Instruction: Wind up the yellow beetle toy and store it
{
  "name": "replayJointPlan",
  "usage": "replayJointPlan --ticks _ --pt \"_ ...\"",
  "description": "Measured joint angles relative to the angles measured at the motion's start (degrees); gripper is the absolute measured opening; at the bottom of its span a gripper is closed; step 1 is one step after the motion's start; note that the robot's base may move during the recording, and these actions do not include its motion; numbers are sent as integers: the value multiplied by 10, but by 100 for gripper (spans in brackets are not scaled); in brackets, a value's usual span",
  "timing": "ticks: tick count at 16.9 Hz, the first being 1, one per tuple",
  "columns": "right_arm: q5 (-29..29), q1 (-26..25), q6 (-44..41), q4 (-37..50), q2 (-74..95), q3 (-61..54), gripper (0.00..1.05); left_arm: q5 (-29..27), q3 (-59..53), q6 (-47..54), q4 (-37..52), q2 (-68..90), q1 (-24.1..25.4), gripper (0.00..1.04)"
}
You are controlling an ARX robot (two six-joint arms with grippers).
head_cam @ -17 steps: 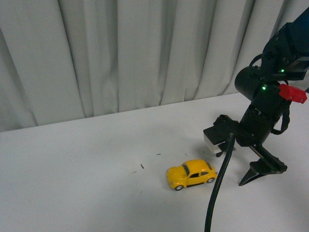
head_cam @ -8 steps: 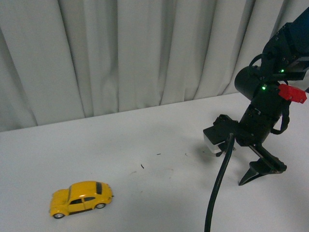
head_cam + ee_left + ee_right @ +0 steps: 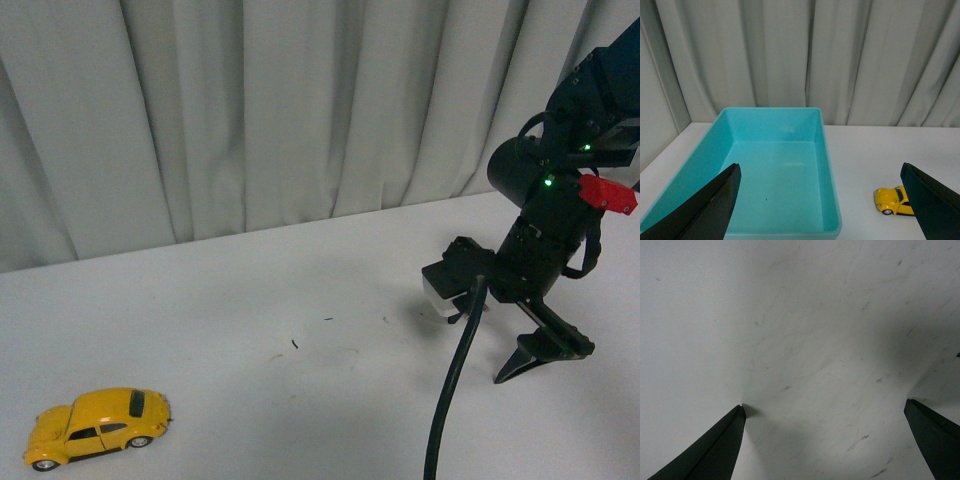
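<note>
Yellow beetle toy (image 3: 97,428) sitting loose on desk (image 3: 200,300), far L.
R tool (image 3: 824,406) & L tool (image 3: 819,167) both gaping wide, gripping nothing; L one facing teal bin (image 3: 827,165).

Our black right arm (image 3: 540,250) carries green lights (image 3: 547,182), a red tab (image 3: 607,193) and a thick cable (image 3: 450,390); our right gripper (image 3: 825,404) tapers to points.

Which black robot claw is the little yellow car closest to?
The left gripper: its wrist view shows the small glossy yellow toy car beside one finger. The right gripper has only bare white table between its fingers.
</note>
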Motion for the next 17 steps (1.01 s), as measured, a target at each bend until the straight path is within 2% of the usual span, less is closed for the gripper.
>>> replayJointPlan --ticks 11,17 --pt "-23 15 0 14 -22 3 98 0 0 0 0 0 0 98" --pt "19 19 -4 -23 -91 103 98 0 0 0 0 0 0 98"
